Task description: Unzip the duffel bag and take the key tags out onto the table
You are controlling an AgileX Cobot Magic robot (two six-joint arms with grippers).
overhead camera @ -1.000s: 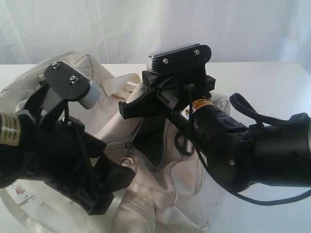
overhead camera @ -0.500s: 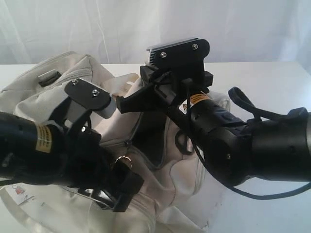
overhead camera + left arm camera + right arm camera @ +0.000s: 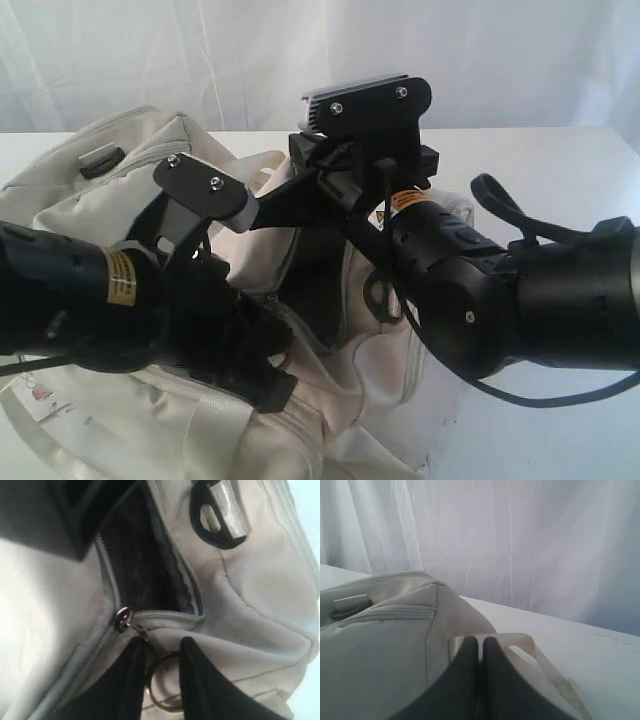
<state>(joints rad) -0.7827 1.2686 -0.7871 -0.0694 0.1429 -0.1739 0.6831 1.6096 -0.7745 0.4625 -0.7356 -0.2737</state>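
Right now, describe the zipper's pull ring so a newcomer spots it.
On the cream duffel bag, find the dark unzipped opening. At its closed end sits the zipper slider; linked to it, straddled by the left pincer, lies the pull ring. Unlike the dark strap buckle, it's a thin round metal loop.

The bag (image 3: 130, 160) was seen in plain cream, its lining (image 3: 145, 575) in dark grey and its zipper (image 3: 165, 614) in pale grey. A ring (image 3: 162, 680) was shown in a dull brass tone. The table (image 3: 540, 160) and curtain (image 3: 200, 60) were rendered white. The left arm (image 3: 60, 300) and right arm (image 3: 520, 310) were finished in black, each marked with a yellow label (image 3: 122, 277).
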